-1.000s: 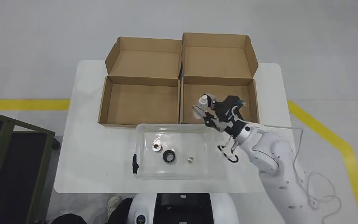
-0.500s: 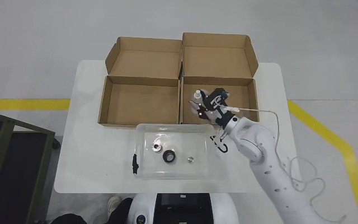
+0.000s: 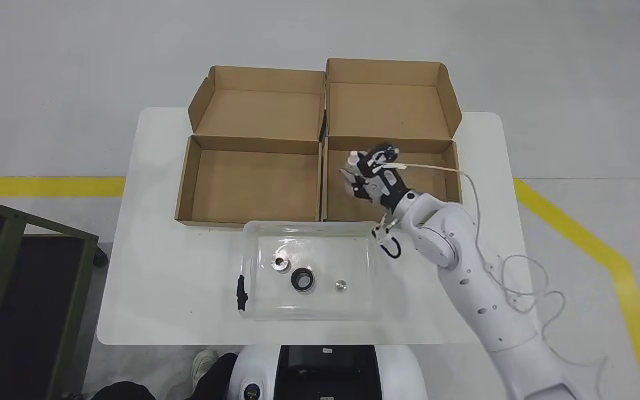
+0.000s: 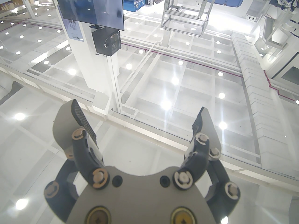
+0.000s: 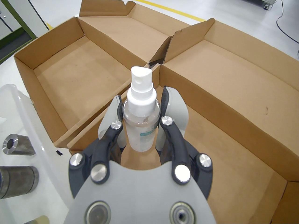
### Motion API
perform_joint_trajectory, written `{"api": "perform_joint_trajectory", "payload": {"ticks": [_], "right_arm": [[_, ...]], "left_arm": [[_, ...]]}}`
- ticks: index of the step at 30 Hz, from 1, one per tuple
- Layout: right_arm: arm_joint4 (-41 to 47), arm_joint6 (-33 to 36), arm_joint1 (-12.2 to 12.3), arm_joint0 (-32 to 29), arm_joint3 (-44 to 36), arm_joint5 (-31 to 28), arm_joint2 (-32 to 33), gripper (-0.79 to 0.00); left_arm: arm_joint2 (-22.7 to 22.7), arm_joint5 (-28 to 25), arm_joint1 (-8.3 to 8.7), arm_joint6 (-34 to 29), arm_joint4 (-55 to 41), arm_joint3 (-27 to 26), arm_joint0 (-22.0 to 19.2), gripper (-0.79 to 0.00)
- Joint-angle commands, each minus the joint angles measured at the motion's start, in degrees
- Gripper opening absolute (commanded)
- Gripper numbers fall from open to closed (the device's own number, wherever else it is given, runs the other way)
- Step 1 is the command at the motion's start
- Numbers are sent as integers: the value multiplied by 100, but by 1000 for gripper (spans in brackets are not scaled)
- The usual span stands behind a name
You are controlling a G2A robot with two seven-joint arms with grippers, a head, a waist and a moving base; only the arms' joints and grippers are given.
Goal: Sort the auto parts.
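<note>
Spray bottle point(image 5: 140, 134), clear plastic, white pump cap: clamped at the shoulder between the fingers of your right gripper point(image 5: 142, 97), cap beyond the tips, cardboard box point(image 5: 233, 89) floor beneath them. Probably light, smooth-walled and slightly squeezable; take hold of the body, never the nozzle. Left gripper point(image 4: 139, 108): fingers spread, nothing between.

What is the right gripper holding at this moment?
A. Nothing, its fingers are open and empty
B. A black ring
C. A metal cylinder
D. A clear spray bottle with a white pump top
D: the right wrist view shows the right gripper shut on the spray bottle, its fingers on either side of the clear body, above a cardboard box.
</note>
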Motion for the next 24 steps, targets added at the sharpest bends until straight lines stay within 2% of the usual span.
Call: {"api": "perform_joint_trajectory", "payload": {"ticks": [1,4,6,9,12,13,15,19,24], "right_arm": [[12,-23,-21,59,129,51,-47,-680],[10,-74,-47,134,309,97,-101,-656],[5,-96,-60,159,392,123,-123,-600],[-10,-122,-69,167,453,134,-132,-563],[-34,-122,-69,130,436,125,-125,-440],[-36,-115,-68,111,426,120,-120,-332],[-28,-109,-65,69,397,115,-101,-15],[13,-114,-49,-49,228,74,-26,0],[-174,-64,4,-365,-471,251,163,0]], "left_arm": [[0,0,0,0,0,0,0,0],[0,0,0,0,0,0,0,0],[0,0,0,0,0,0,0,0],[0,0,0,0,0,0,0,0],[0,0,0,0,0,0,0,0],[0,0,0,0,0,0,0,0],[0,0,0,0,0,0,0,0],[0,0,0,0,0,0,0,0],[0,0,0,0,0,0,0,0]]}}
